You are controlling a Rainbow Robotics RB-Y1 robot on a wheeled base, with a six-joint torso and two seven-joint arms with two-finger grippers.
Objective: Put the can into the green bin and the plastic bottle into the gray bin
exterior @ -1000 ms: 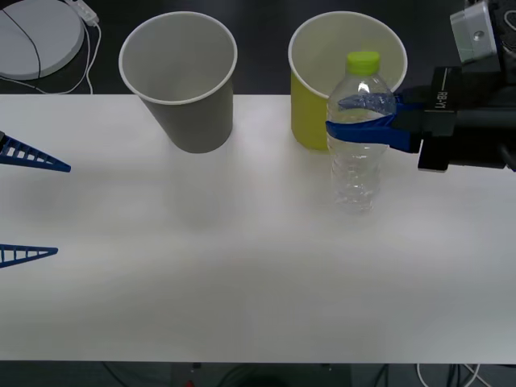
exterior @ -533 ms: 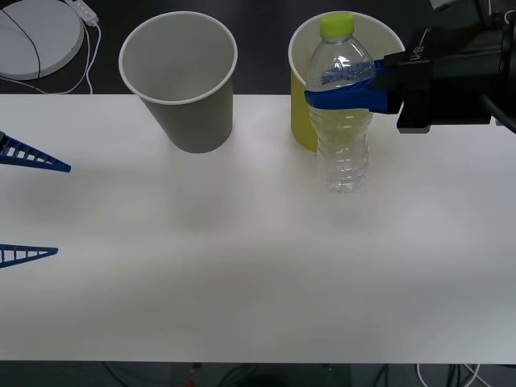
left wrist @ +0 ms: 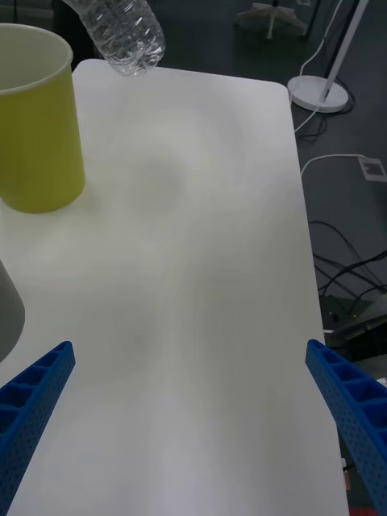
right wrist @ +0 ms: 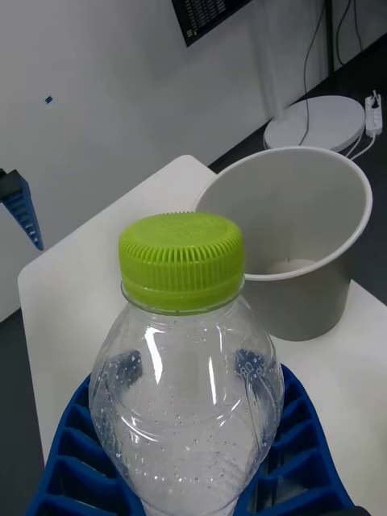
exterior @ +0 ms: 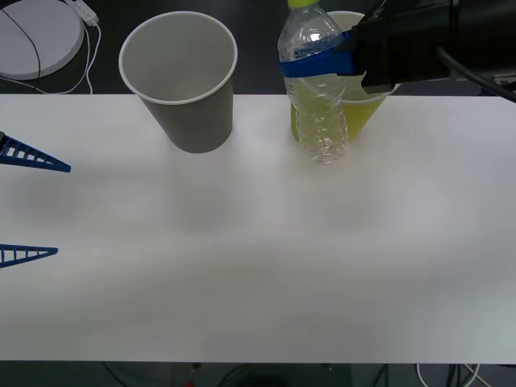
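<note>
The left end effector (exterior: 28,201) waits released at the desk (exterior: 258,266) edge, well left of the gray bin (exterior: 181,81). Right of that bin, the right end effector (exterior: 318,64) grips the plastic bottle (exterior: 316,89) aloft before the green bin (exterior: 367,101). Releasing early would bin it wrongly; swinging low could topple the gray bin.

Two cups stand at the table's (exterior: 258,266) far edge: gray bin (exterior: 179,81) at 11 o'clock, green bin (exterior: 355,109) at 1 o'clock. Bottle (exterior: 316,89) hangs off the table, just in front of the green bin, overlapping its left side.
</note>
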